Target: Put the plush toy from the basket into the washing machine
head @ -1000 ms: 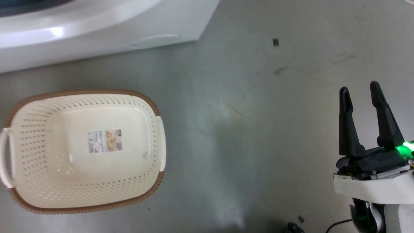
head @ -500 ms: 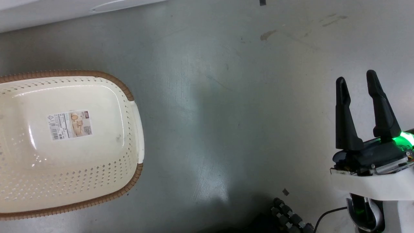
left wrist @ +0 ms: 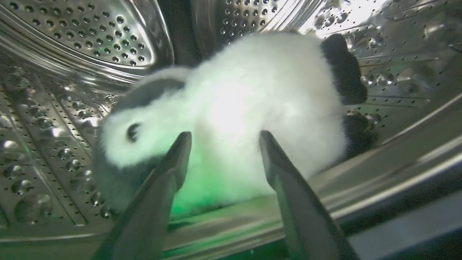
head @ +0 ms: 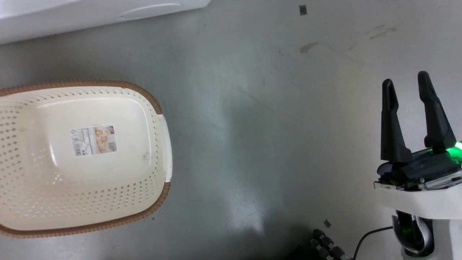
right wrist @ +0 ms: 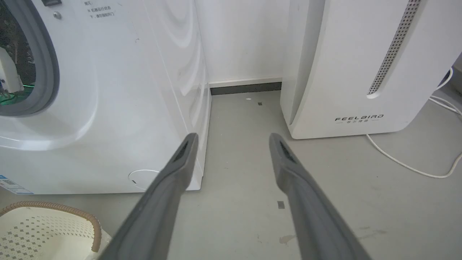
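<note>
With the basket (head: 108,202) shown as empty as a moment earlier, only the head camera having shifted, the panda plush (left wrist: 252,108) is seen lying in the steel drum (left wrist: 72,43) of the washing machine (right wrist: 119,101) before the spread, empty left tool (left wrist: 224,134), the right tool (head: 405,78) likewise spread, so delivery is judged done.

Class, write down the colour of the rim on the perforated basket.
Brown, running round the cream-white basket; the head view shows it best.
</note>
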Available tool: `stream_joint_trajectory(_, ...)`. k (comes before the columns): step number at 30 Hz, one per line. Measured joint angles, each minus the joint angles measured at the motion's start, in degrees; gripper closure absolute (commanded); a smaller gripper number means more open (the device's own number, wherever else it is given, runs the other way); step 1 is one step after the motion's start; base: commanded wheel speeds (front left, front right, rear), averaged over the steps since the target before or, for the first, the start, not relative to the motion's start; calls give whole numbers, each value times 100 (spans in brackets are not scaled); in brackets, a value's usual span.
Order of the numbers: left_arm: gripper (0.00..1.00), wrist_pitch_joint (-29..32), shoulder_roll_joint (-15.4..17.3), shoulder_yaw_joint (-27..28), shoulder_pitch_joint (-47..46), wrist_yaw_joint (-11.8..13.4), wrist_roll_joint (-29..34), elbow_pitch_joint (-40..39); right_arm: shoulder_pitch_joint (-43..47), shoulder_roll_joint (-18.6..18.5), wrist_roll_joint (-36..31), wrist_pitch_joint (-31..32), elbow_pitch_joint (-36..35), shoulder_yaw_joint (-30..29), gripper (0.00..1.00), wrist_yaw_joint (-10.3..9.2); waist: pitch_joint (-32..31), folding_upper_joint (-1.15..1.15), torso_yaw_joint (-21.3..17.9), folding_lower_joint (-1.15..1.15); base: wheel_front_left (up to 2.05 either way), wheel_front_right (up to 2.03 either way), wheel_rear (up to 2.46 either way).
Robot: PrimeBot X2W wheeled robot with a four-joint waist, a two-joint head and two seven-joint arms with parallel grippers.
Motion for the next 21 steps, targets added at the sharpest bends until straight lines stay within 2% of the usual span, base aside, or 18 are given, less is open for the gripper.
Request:
stream_joint_trajectory(7,0,-733,-380,-88,627,0,-169,410,-13,1,-297,0,126,-155,0,0,-605,0,195,0,0,0,0)
stream_joint_trajectory(12,0,-961,-756,-5,1398,5,-426,265,66,0,-486,0,265,-313,0,0,-1236,0,374,-1,0,0,0)
stream_joint_trajectory(17,0,-983,-1133,298,2529,81,-759,-967,274,0,-709,0,387,-432,0,0,-1925,1,616,-1,0,0,0)
stream_joint_trajectory(21,0,-982,-1423,601,3760,247,-976,-1950,475,1,-820,0,492,-487,0,0,-2454,0,841,-1,0,0,0)
